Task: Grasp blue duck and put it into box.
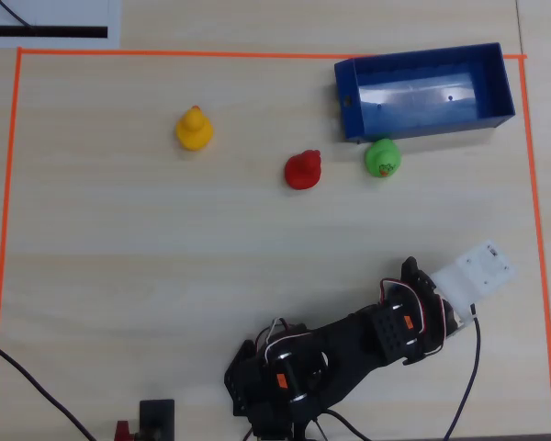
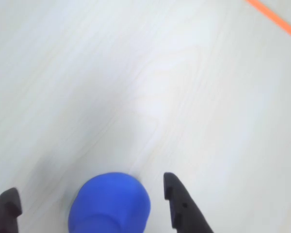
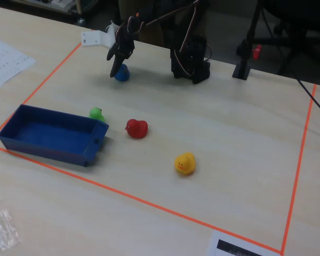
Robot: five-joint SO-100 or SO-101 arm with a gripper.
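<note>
The blue duck (image 2: 109, 206) sits on the table between my gripper's two black fingertips in the wrist view, with a gap on each side. My gripper (image 2: 89, 199) is open around it. In the fixed view the gripper (image 3: 117, 66) hangs just over the blue duck (image 3: 122, 73) at the upper left. In the overhead view the arm and gripper (image 1: 409, 276) cover the duck. The dark-blue box (image 1: 422, 124) stands empty at the top right of the overhead view and at the left of the fixed view (image 3: 53, 150).
A green duck (image 1: 383, 158) lies against the box's near wall, a red duck (image 1: 303, 170) beside it, a yellow duck (image 1: 194, 129) further left. Orange tape (image 1: 9, 230) frames the work area. The arm's base (image 1: 275, 381) and cables sit at the bottom edge.
</note>
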